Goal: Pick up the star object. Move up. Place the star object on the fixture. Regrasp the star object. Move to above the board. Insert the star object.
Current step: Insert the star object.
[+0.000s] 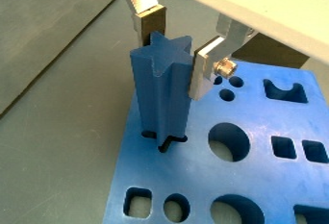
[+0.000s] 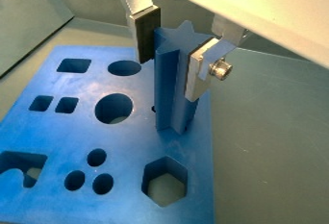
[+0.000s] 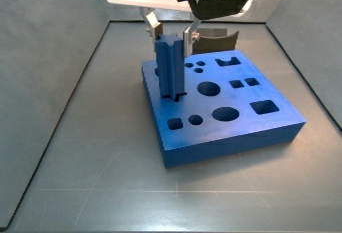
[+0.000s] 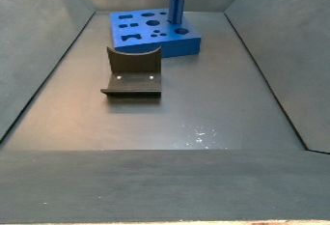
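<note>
The blue star object (image 1: pixel 161 88) stands upright with its lower end just over the star hole of the blue board (image 1: pixel 264 175). It also shows in the other wrist view (image 2: pixel 171 98) and in both side views (image 3: pixel 170 67) (image 4: pixel 175 5). My gripper (image 1: pixel 176 53) is above the board (image 3: pixel 234 127), with its silver fingers (image 2: pixel 199 69) closed against the star object's top on two sides. The dark fixture (image 4: pixel 133 71) stands on the floor in front of the board (image 4: pixel 135 26), apart from the gripper.
The board has round, square and hexagon holes (image 2: pixel 164 182) around the star object. Grey sloping walls (image 3: pixel 54 87) close in the floor on both sides. Bare grey floor (image 4: pixel 168 123) lies in front of the fixture.
</note>
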